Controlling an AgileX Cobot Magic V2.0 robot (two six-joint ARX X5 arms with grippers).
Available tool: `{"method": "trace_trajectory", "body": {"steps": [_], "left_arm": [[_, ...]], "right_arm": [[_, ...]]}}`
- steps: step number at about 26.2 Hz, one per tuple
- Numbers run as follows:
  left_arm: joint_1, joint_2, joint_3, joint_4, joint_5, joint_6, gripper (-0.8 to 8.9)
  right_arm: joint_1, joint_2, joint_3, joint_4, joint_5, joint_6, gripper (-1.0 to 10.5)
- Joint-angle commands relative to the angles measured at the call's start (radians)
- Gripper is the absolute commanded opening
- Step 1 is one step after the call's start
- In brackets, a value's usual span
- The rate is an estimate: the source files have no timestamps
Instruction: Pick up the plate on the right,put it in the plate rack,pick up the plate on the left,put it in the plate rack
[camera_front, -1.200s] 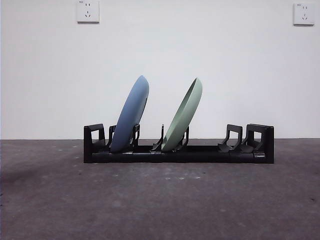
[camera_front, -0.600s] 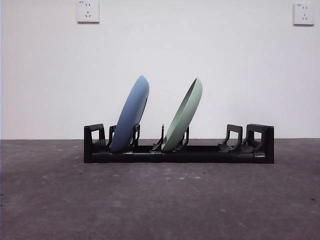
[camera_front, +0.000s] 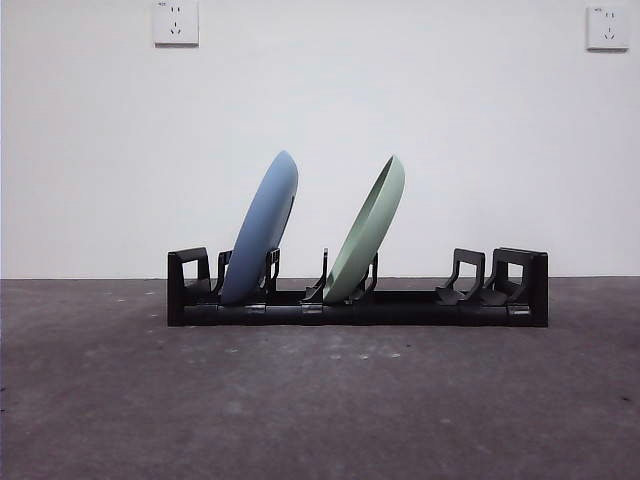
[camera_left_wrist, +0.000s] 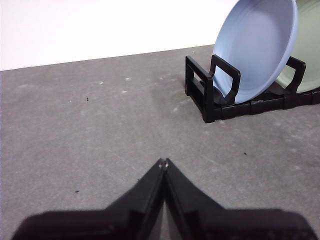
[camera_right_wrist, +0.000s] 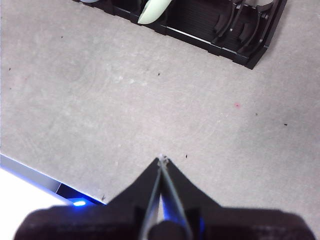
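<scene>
The black plate rack (camera_front: 400, 306) lies across the middle of the table. A blue plate (camera_front: 262, 228) leans in its left slots and a green plate (camera_front: 368, 230) leans in the middle slots. Both tilt to the right. In the left wrist view the blue plate (camera_left_wrist: 260, 47) stands in the rack (camera_left_wrist: 205, 95), with the green plate (camera_left_wrist: 305, 55) behind it. My left gripper (camera_left_wrist: 163, 162) is shut and empty, well back from the rack's end. My right gripper (camera_right_wrist: 161, 160) is shut and empty above bare table, away from the rack (camera_right_wrist: 235, 35) and the green plate's rim (camera_right_wrist: 152, 11).
Two wall sockets (camera_front: 176, 22) (camera_front: 607, 27) sit high on the white wall behind. The rack's right-hand slots (camera_front: 470, 280) hold nothing. The table's edge (camera_right_wrist: 30, 172) with a blue light shows in the right wrist view.
</scene>
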Motion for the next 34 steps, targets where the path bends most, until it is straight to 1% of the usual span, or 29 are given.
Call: {"method": "trace_trajectory", "body": {"steps": [1, 7, 8, 9, 10, 11, 14, 15, 18, 19, 21, 25, 28, 31, 34], "left_arm": [[0.003, 0.002, -0.011, 0.009, -0.002, -0.013, -0.04], [0.003, 0.004, -0.011, 0.009, -0.002, -0.013, -0.03], [0.003, 0.004, -0.011, 0.009, -0.002, -0.013, -0.03], [0.003, 0.004, -0.011, 0.009, -0.002, -0.013, -0.03], [0.003, 0.004, -0.011, 0.009, -0.002, -0.013, -0.03], [0.003, 0.004, -0.011, 0.009, -0.002, -0.013, -0.03], [0.003, 0.004, -0.011, 0.009, -0.002, -0.013, -0.03], [0.003, 0.004, -0.011, 0.009, -0.002, -0.013, -0.03], [0.003, 0.004, -0.011, 0.009, -0.002, -0.013, -0.03], [0.003, 0.004, -0.011, 0.009, -0.002, -0.013, -0.03], [0.003, 0.004, -0.011, 0.009, -0.002, -0.013, -0.03], [0.003, 0.004, -0.011, 0.009, -0.002, -0.013, -0.03], [0.003, 0.004, -0.011, 0.009, -0.002, -0.013, -0.03], [0.003, 0.004, -0.011, 0.009, -0.002, -0.013, -0.03], [0.003, 0.004, -0.011, 0.009, -0.002, -0.013, -0.03]], "right_arm": [[0.001, 0.001, -0.006, -0.022, 0.001, 0.005, 0.0], [-0.002, -0.006, -0.006, -0.021, 0.004, 0.005, 0.0], [-0.015, -0.028, -0.006, -0.017, 0.032, -0.017, 0.0], [-0.032, -0.047, -0.006, 0.021, 0.064, -0.066, 0.0], [-0.055, -0.073, -0.006, 0.077, 0.077, -0.084, 0.0], [-0.092, -0.113, -0.007, 0.166, 0.070, -0.090, 0.0], [-0.238, -0.238, -0.042, 0.367, -0.035, -0.086, 0.0], [-0.299, -0.284, -0.079, 0.418, -0.045, -0.091, 0.0], [-0.462, -0.447, -0.272, 0.572, -0.044, -0.142, 0.0], [-0.499, -0.505, -0.364, 0.643, -0.044, -0.154, 0.0], [-0.550, -0.619, -0.576, 0.819, -0.045, -0.158, 0.0], [-0.576, -0.752, -0.863, 1.027, -0.045, -0.146, 0.0], [-0.576, -0.831, -1.044, 1.126, -0.044, -0.146, 0.0], [-0.577, -0.900, -1.186, 1.178, -0.044, -0.146, 0.0], [-0.577, -0.959, -1.284, 1.183, -0.044, -0.146, 0.0]]}}
